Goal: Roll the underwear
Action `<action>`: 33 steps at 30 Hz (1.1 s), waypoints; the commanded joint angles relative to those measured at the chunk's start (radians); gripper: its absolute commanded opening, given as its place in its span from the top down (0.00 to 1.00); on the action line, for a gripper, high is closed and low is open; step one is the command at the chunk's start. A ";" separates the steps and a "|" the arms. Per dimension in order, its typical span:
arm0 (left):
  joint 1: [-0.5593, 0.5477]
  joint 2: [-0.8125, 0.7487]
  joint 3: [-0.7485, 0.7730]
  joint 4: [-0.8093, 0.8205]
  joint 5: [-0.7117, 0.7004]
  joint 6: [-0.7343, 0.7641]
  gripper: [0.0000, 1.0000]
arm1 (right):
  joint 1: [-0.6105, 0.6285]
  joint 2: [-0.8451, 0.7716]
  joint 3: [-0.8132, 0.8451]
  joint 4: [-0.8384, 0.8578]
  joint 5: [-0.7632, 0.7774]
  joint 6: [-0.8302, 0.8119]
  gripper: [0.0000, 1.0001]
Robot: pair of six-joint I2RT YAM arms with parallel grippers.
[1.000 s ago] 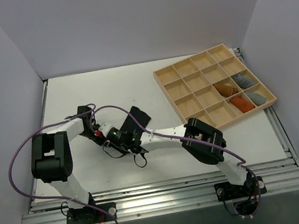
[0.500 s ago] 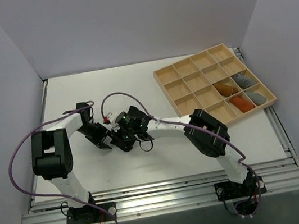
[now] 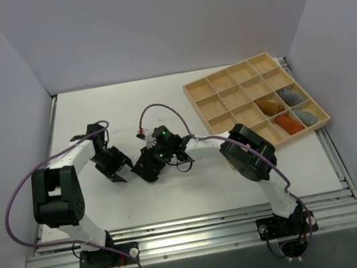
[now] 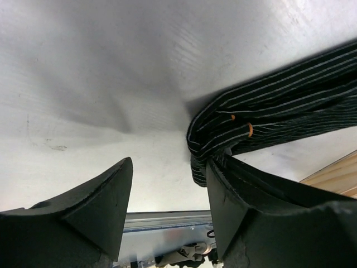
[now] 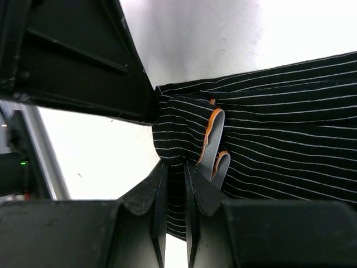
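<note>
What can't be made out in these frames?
Left wrist: the underwear runs off the right edge; its lower fold sits behind a left claw finger.
Right wrist: underwear cut by the right edge; the part pinched in the right claw is hidden.
Top external: black fabric merges with both black claws; outline too small to tell.

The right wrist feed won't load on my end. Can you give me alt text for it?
The right gripper is shut on a bunched fold of the underwear, black fabric with thin pale pinstripes that spreads across the right of the view. A grey and orange label tab lies beside the pinched fold, and the white table shows above.
</note>
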 commanded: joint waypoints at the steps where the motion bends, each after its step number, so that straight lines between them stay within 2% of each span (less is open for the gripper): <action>1: -0.005 -0.075 -0.027 0.056 0.005 0.002 0.36 | 0.017 0.071 -0.066 0.001 -0.104 0.087 1.00; 8: -0.019 -0.100 -0.078 0.116 0.022 0.005 0.36 | 0.020 0.091 -0.094 0.102 -0.163 0.156 1.00; 21: -0.077 -0.028 -0.107 0.175 -0.010 -0.019 0.37 | 0.019 0.106 -0.086 0.114 -0.189 0.169 1.00; 23: -0.083 -0.016 -0.104 0.159 -0.036 -0.012 0.45 | 0.021 0.103 -0.078 0.093 -0.186 0.164 1.00; 24: -0.085 -0.013 -0.103 0.150 -0.050 -0.010 0.60 | 0.019 0.095 -0.072 0.075 -0.161 0.147 1.00; 25: -0.084 -0.010 -0.103 0.145 -0.061 -0.003 0.68 | 0.017 0.086 -0.063 0.030 -0.143 0.137 1.00; 27: -0.083 -0.003 -0.104 0.130 -0.092 0.004 0.84 | 0.013 0.058 -0.066 0.013 -0.123 0.136 0.93; 31: -0.082 0.033 -0.089 0.101 -0.124 0.017 0.97 | 0.002 0.012 -0.086 -0.024 -0.082 0.132 0.86; 33: -0.082 0.056 -0.083 0.086 -0.129 0.019 0.98 | -0.004 -0.011 -0.088 -0.031 -0.077 0.132 0.83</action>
